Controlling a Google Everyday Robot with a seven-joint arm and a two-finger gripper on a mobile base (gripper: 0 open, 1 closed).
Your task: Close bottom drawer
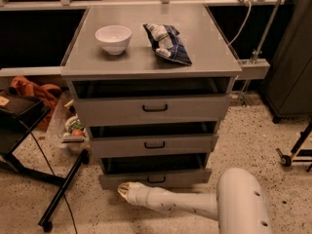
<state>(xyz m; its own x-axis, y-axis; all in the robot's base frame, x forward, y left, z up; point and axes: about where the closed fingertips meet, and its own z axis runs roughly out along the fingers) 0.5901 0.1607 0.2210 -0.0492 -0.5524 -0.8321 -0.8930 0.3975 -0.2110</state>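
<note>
A grey three-drawer cabinet (146, 62) stands on a speckled floor, seen from above and in front.

The bottom drawer (185, 177) is the lowest tier of the cabinet. It has a wide, flat grey front with a small dark bar handle (156, 180) at its centre. It sits pulled out a little from the cabinet body, further forward than the drawer above, and a dark gap shows along its top edge. It is not flush with the cabinet.

The gripper (125, 190) is low in front of the cabinet, by the lower left part of the bottom drawer's front, left of the handle. It holds nothing. Its pale tip sits right against or just beside the drawer's lower edge; which of the two cannot be told, but the gripper is pressed together. The white arm (180, 204) reaches in from the right of the cabinet's foot.

Above, the middle drawer (195, 143) and the taller top drawer (195, 106) also stand slightly out. On the cabinet's top rest a white bowl (113, 37) on the left and a crumpled blue snack bag (167, 44) near the middle.
</note>
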